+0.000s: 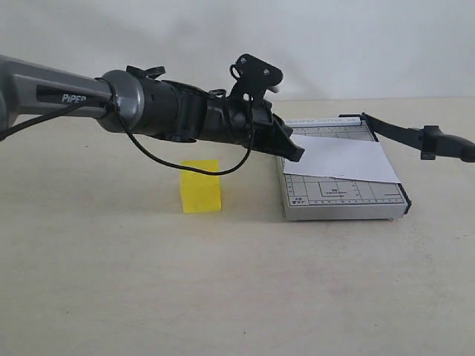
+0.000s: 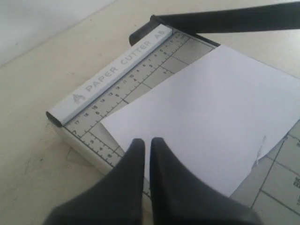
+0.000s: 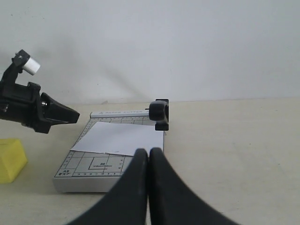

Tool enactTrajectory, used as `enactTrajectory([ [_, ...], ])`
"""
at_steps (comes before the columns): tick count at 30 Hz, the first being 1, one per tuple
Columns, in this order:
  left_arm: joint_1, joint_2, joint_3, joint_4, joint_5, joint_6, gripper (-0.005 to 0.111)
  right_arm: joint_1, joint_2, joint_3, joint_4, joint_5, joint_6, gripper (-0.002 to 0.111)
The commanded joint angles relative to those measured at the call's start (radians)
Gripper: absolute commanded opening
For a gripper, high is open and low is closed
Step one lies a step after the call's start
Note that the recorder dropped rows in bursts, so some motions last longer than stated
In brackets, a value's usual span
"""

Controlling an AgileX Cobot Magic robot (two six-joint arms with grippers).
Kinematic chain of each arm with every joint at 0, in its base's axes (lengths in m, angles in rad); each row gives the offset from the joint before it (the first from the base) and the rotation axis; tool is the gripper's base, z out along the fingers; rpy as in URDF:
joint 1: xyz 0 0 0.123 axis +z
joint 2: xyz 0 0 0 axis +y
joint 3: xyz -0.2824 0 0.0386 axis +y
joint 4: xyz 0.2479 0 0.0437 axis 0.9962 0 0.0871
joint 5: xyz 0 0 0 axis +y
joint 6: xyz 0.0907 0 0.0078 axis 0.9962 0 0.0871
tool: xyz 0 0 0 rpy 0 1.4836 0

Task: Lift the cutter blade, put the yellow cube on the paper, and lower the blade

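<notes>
**Item 1, cutter blade**: black lever hinged at the far right corner of the grey gridded trimmer base. It is lifted off the base edge, and its thick handle hangs out past the base at 3 o'clock in the exterior view.

**Item 2, paper**: white sheet lying flat and skewed on the base. One corner overhangs the right edge under the lifted lever.

**Item 3, yellow cube**: stands on the worktop at 9 o'clock of the base, apart from it, with nothing gripping it.

**Item 4, left pincer**: reaches in from 9 o'clock, above and past the cube. Its fingers are drawn to a narrow slit and the tips sit over the sheet's left edge. They are not touching the sheet.

**Item 5, right pincer**: fingers pressed together and gripping nothing. It faces the handle end of the lever, short of the base.

**Item 6, ruler bar**: white strip marked "PAPER CUTTER A5", along the far edge of the base.
</notes>
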Motion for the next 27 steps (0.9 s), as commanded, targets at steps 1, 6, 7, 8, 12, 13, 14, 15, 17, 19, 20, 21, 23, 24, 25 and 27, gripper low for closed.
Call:
enactTrajectory([
  [1, -0.006, 0.025, -0.006, -0.023, 0.008, 0.001, 0.004, 0.0, -0.007, 0.005, 0.001, -0.011, 0.002, 0.001],
  [6, -0.02, 0.044, -0.03, -0.023, 0.002, 0.001, 0.004, 0.0, -0.007, 0.005, 0.001, -0.011, 0.002, 0.001],
  [7, -0.025, 0.046, -0.038, -0.023, -0.001, 0.005, 0.004, 0.0, -0.007, 0.005, 0.001, -0.011, 0.002, 0.001],
  [8, -0.029, 0.048, -0.043, -0.023, -0.003, 0.01, 0.004, 0.0, -0.007, 0.005, 0.001, -0.011, 0.002, 0.001],
  [12, -0.046, 0.05, -0.059, -0.023, -0.007, 0.043, 0.004, 0.0, -0.007, 0.005, 0.001, -0.011, 0.002, 0.001],
  [13, -0.048, 0.05, -0.059, -0.023, -0.017, 0.043, 0.004, 0.0, -0.007, 0.005, 0.001, -0.011, 0.002, 0.001],
  [14, -0.051, 0.052, -0.059, -0.023, -0.024, 0.043, 0.004, 0.0, -0.007, 0.005, 0.001, -0.011, 0.002, 0.001],
  [15, -0.056, 0.052, -0.059, -0.023, -0.024, 0.043, 0.004, 0.0, -0.007, 0.005, 0.001, -0.011, 0.002, 0.001],
  [17, -0.06, 0.059, -0.059, -0.023, -0.022, 0.043, 0.004, 0.0, -0.007, 0.005, 0.001, -0.011, 0.002, 0.001],
  [19, -0.062, 0.064, -0.059, -0.023, -0.022, 0.043, 0.004, 0.0, -0.007, 0.005, 0.001, -0.011, 0.002, 0.001],
  [20, -0.064, 0.064, -0.059, -0.023, -0.022, 0.043, 0.004, 0.0, -0.007, 0.005, 0.001, -0.011, 0.002, 0.001],
  [21, -0.064, 0.064, -0.059, -0.023, -0.022, 0.043, 0.004, 0.0, -0.007, 0.005, 0.001, -0.011, 0.002, 0.001],
  [23, -0.063, 0.07, -0.059, -0.023, -0.022, 0.043, 0.004, 0.0, -0.007, 0.005, 0.001, -0.011, 0.002, 0.001],
  [24, -0.063, 0.074, -0.059, -0.023, -0.024, 0.043, 0.004, 0.0, -0.007, 0.005, 0.001, -0.011, 0.002, 0.001],
  [25, -0.063, 0.076, -0.059, -0.023, -0.024, 0.043, 0.004, 0.0, -0.007, 0.005, 0.001, -0.011, 0.002, 0.001],
  [27, -0.063, 0.086, -0.059, -0.023, -0.019, 0.028, 0.004, 0.0, -0.007, 0.005, 0.001, -0.011, 0.002, 0.001],
])
